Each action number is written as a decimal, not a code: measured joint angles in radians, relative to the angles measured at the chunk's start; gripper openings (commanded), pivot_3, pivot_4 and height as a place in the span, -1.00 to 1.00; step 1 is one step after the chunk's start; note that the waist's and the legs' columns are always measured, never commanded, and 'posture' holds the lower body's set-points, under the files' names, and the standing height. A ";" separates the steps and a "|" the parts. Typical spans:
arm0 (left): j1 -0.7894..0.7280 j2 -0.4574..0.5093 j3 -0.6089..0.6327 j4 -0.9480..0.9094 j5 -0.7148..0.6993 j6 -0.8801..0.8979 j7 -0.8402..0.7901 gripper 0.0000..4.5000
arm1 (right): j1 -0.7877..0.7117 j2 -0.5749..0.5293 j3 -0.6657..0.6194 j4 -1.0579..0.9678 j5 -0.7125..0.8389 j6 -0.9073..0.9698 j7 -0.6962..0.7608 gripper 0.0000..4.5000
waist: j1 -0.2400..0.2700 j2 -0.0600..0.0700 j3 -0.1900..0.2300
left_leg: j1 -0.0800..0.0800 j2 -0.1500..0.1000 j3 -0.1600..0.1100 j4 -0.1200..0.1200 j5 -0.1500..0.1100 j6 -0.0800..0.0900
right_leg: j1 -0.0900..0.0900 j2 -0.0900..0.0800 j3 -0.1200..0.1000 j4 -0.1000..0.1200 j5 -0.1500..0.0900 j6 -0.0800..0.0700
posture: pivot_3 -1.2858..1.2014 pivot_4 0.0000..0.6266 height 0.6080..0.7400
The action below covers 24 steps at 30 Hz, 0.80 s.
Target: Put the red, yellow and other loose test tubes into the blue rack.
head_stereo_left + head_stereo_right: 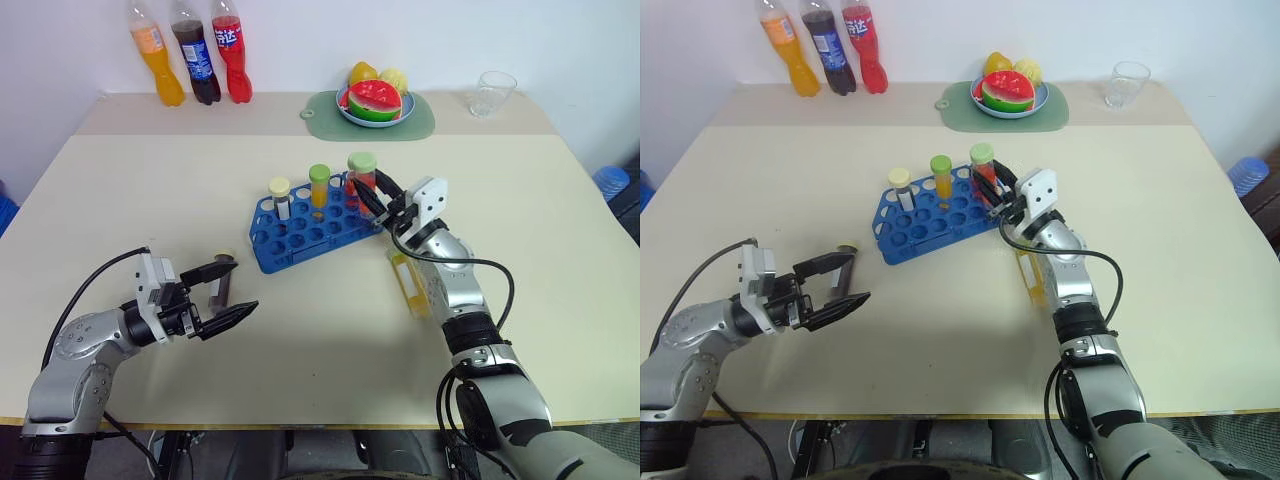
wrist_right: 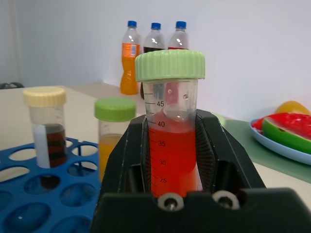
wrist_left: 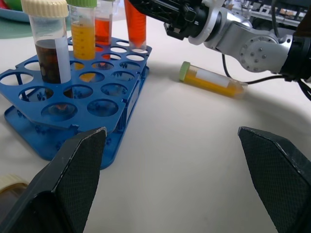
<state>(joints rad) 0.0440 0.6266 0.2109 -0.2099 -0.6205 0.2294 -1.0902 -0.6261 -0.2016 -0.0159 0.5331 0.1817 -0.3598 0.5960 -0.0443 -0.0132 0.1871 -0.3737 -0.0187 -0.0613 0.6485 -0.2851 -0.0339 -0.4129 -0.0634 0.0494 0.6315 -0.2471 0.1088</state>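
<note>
Red-liquid test tube with green screw cap (image 2: 171,141) is being clamped by right end effector (image 1: 378,200) over blue plastic rack (image 1: 300,235); misalignment risks tipping. Left end effector (image 1: 222,288) is being held apart.

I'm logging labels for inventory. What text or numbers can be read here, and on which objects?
"45", "40", "35", "30", "25": scale marks on the red tube held in the right pincer.
White characters on the red bottle: too blurred to read.
Labels on the cola bottle and orange bottle: unreadable.
</note>
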 measured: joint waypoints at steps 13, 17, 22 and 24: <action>-0.005 -0.007 -0.001 0.000 0.000 -0.002 0.004 1.00 | 0.017 0.032 0.000 0.000 -0.001 0.001 0.000 -0.61 | -0.001 0.000 0.000 | 0.000 0.000 0.000 0.000 0.000 0.000 | 0.000 0.000 0.000 0.000 0.000 0.000 | 0.03 -0.52 1.00; -0.005 -0.011 -0.001 0.000 0.000 -0.004 0.011 1.00 | 0.017 0.041 0.000 0.001 -0.001 0.001 0.000 -0.61 | -0.002 0.000 0.000 | 0.000 0.000 0.000 0.000 0.000 0.000 | 0.000 0.000 0.000 0.000 0.000 0.000 | 0.03 -0.52 1.00; -0.009 -0.020 0.000 0.000 0.000 -0.012 0.022 1.00 | 0.017 0.046 -0.003 0.014 0.000 0.001 0.001 -0.61 | -0.003 0.000 0.000 | 0.000 0.000 0.000 0.000 0.000 0.000 | 0.000 0.000 0.000 0.000 0.000 0.000 | 0.03 -0.52 1.00; -0.012 -0.020 0.000 0.000 0.000 -0.018 0.024 1.00 | 0.017 0.046 -0.005 0.023 0.003 0.006 0.008 -0.61 | -0.003 0.000 0.000 | 0.000 0.000 0.000 0.000 0.000 0.000 | 0.000 0.000 0.000 0.000 0.000 0.000 | 0.03 -0.52 1.00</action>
<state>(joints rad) 0.0317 0.6062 0.2109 -0.2098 -0.6201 0.2111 -1.0658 -0.6093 -0.1557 -0.0210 0.5558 0.1847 -0.3541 0.6035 -0.0473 -0.0131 0.1872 -0.3735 -0.0185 -0.0612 0.6481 -0.2851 -0.0339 -0.4133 -0.0630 0.0495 0.6317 -0.2471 0.1087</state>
